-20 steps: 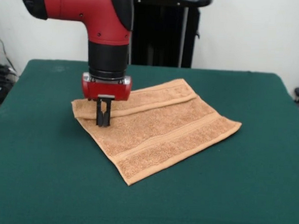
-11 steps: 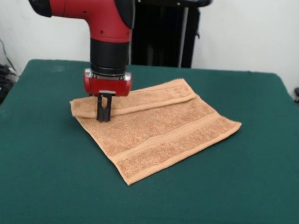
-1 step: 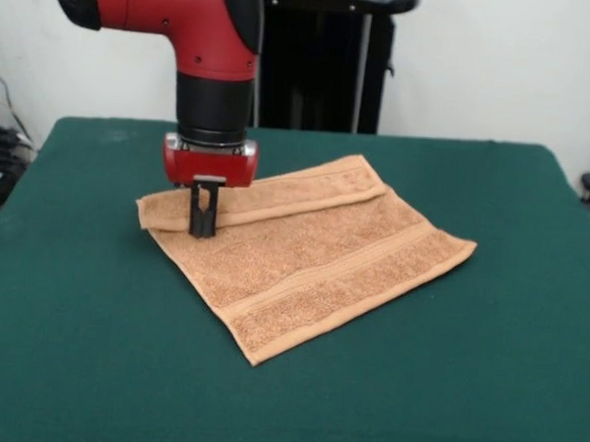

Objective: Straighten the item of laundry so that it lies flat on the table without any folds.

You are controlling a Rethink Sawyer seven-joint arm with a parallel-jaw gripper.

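The item of laundry (image 3: 317, 267), an orange-tan towel with band stripes, lies slantwise on the table (image 3: 485, 383), near the centre. Its far edge is folded over onto itself as a long strip (image 3: 296, 196) running from the left corner to the far corner. My gripper (image 3: 202, 232) comes straight down onto the left end of that strip. Its black fingers (image 3: 196, 213) stand close together, shut on the folded layer. The rest of the towel lies flat.
The red and black arm (image 3: 216, 66) rises above the towel's left corner. A black stand (image 3: 324, 73) is behind the table's far edge. Green table surface shows on all sides of the towel.
The gripper has shifted slightly toward the far left. The towel's left corner has crept a little to the left with it. The rest of the towel has not moved.
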